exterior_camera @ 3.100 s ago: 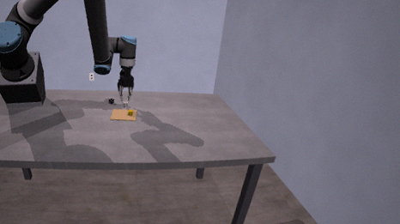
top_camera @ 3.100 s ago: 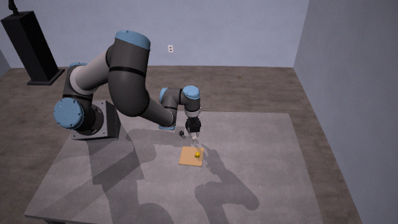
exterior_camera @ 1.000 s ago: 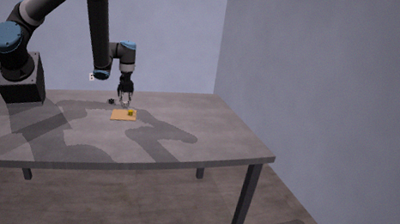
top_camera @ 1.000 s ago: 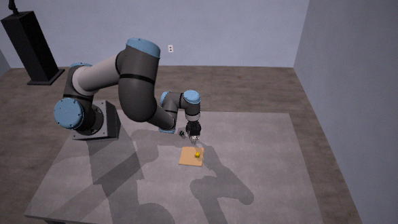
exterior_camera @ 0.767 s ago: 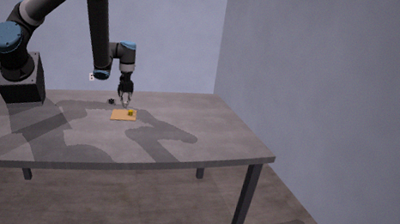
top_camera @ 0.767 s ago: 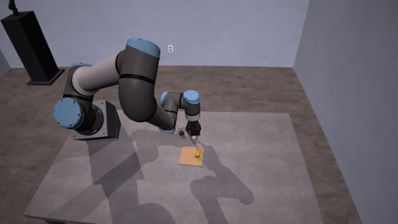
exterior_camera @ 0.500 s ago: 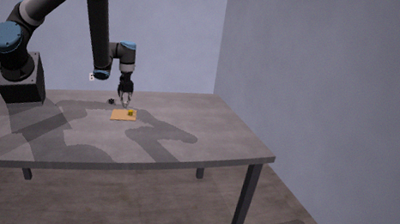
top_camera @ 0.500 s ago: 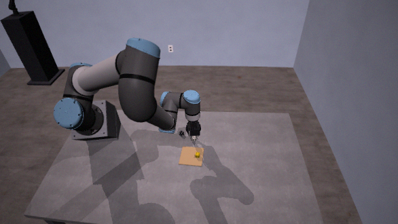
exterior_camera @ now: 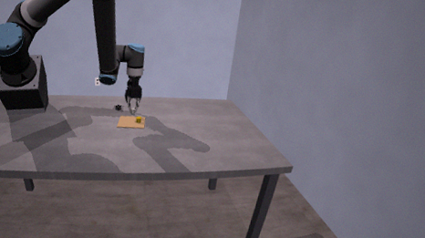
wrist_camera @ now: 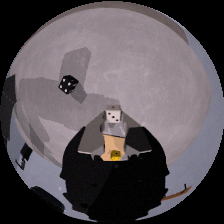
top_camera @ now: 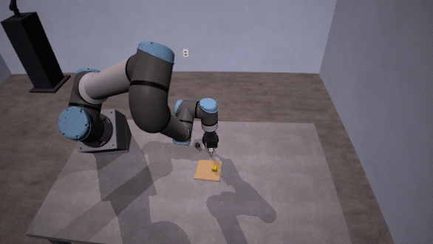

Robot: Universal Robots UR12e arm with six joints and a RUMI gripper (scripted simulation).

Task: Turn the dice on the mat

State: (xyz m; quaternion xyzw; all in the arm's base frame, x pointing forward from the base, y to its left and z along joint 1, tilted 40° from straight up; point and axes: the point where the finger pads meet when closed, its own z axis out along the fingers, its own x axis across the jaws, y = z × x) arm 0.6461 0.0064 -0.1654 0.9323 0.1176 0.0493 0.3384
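My gripper [top_camera: 210, 151] hangs above the far edge of the orange mat [top_camera: 208, 170] and is shut on the white die [wrist_camera: 113, 117], which shows between the fingertips in the wrist view. The yellow die [top_camera: 214, 168] sits on the mat's right part; it also shows in the exterior view [exterior_camera: 139, 119] and small in the wrist view [wrist_camera: 115, 155]. The black die [top_camera: 198, 146] lies on the table just left of the gripper, off the mat; the wrist view shows it too [wrist_camera: 68, 85]. In the exterior view the gripper [exterior_camera: 133, 105] is over the mat [exterior_camera: 131, 122].
The arm's base [top_camera: 105, 131] stands at the table's far left corner. A black pedestal [top_camera: 34, 52] stands on the floor behind. The table's right edge lies near the blue wall [top_camera: 377, 111].
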